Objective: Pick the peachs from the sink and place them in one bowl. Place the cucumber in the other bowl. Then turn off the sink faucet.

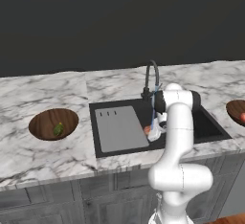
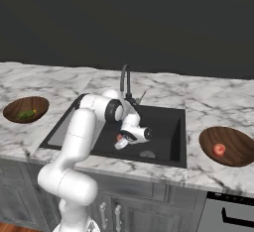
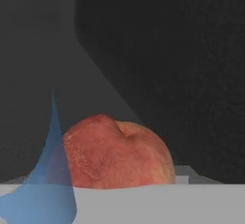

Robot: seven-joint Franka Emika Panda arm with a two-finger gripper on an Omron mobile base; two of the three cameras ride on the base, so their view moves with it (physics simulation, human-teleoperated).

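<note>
One peach point(image 3: 117, 153) lies low in the black sink point(image 2: 163, 127), right in front of my hand and between my fingers. It shows as a small orange spot point(image 1: 147, 130) point(image 2: 119, 138) at my gripper point(image 1: 152, 133) point(image 2: 121, 143), which looks open around it. The other peach point(image 2: 219, 149) point(image 1: 243, 117) rests in the right wooden bowl point(image 2: 235, 144). In the left wooden bowl point(image 1: 40, 122) point(image 2: 37, 104) lies the cucumber point(image 1: 58, 129) point(image 2: 27, 113). The dark gooseneck faucet point(image 1: 151, 74) point(image 2: 124, 80) stands behind the basin, and a blue water stream point(image 1: 153, 110) point(image 3: 52, 170) falls beside the peach.
A grey ribbed drainboard point(image 1: 119, 129) covers the sink's left part. The drain point(image 2: 147, 153) sits on the basin floor to the right of my hand. White-grey marble counter point(image 1: 28, 94) runs both ways, with a dark wall behind and cabinet fronts below.
</note>
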